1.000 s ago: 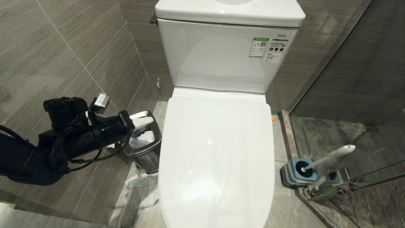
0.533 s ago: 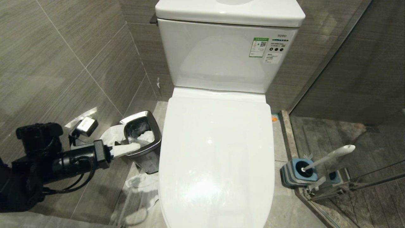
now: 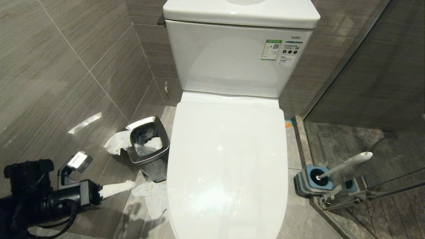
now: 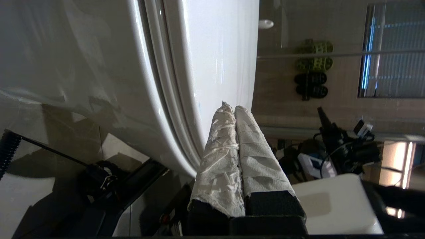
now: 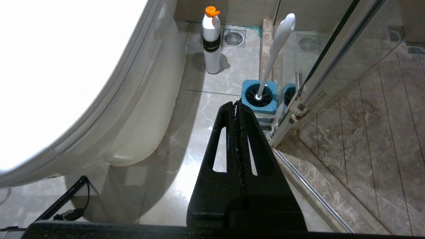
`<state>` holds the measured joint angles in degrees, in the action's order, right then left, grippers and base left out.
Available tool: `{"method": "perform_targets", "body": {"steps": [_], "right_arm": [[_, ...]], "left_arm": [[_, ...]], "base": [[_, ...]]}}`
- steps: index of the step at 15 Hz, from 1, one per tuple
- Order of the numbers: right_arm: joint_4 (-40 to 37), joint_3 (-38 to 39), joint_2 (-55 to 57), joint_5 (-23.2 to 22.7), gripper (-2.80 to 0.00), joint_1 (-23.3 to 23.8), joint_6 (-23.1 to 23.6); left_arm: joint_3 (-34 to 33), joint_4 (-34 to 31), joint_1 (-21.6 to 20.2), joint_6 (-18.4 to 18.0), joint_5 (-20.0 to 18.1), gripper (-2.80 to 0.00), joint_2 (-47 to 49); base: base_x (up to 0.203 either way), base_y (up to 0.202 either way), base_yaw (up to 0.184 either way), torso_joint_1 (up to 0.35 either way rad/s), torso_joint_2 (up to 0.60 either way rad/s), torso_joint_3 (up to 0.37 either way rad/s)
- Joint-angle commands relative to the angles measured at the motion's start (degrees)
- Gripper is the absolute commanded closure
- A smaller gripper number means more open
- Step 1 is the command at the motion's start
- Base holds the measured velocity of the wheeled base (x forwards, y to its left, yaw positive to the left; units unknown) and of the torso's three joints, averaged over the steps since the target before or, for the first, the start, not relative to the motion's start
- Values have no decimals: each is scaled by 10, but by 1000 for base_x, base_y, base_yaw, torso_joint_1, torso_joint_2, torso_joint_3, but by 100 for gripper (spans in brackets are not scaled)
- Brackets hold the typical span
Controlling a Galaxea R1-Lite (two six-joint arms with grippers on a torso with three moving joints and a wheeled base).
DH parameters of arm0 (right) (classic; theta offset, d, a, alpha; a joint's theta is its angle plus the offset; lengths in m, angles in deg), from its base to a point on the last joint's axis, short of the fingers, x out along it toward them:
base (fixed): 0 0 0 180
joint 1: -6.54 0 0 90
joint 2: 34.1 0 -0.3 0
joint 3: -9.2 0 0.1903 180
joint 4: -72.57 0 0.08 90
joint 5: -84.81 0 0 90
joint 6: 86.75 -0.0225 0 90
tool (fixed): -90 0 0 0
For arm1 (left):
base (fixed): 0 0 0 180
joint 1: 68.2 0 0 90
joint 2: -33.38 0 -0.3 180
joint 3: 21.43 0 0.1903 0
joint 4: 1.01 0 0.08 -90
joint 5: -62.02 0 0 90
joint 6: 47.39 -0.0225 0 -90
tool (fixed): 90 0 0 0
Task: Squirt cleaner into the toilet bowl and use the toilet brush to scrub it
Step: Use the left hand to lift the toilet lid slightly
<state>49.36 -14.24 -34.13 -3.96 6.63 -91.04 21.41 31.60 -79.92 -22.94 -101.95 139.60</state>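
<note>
My left hand [image 3: 127, 184] hangs low at the left of the toilet bowl [image 3: 227, 166], the black forearm reaching in from the lower left corner of the head view and lying nearly level, pointing toward the toilet's side. Its two fingers [image 4: 255, 149], wrapped in white paper, are pressed together and grip nothing; in the left wrist view their tips sit close beside the white rim of the seat, though I cannot tell whether they touch it. The toilet's lid is down, covering the basin.

A small square steel bin [image 3: 147, 146] stands on the floor between the tiled wall and the toilet, just beyond my left hand, with crumpled white tissue [image 3: 116, 142] spilling over its edge and more lying on the floor [image 3: 151, 194] beside it.

My right hand [image 5: 237, 108] is out of the head view; its own camera shows black fingers closed flat against each other, empty, pointing down at the floor just short of the toilet brush [image 5: 277, 46]. The brush stands tilted in its blue holder [image 5: 259, 98] on the toilet's right, against the glass shower partition [image 5: 335, 59]. A white bottle with an orange cap [image 5: 212, 36] stands upright on the floor farther back, near a floor drain [image 5: 234, 38].
</note>
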Motion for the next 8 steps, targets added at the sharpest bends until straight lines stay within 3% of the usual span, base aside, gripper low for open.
{"method": "perform_targets", "body": {"steps": [1,4,5,8], "right_arm": [[0,0,0,0,0,0,0],[0,1,-1,0,0,0,0],[0,1,-1,0,0,0,0],[0,1,0,0,0,0,0]], "left_arm": [[-13,3,-1,-40,-16,0,43],[-24,6,-1,-82,-23,0,101],[-27,23,-1,-87,-24,-280,113],[-58,90,3,-90,-24,-280,141]], "base": [[0,0,0,0,0,0],[0,0,0,0,0,0],[0,0,0,0,0,0],[0,0,0,0,0,0]]}}
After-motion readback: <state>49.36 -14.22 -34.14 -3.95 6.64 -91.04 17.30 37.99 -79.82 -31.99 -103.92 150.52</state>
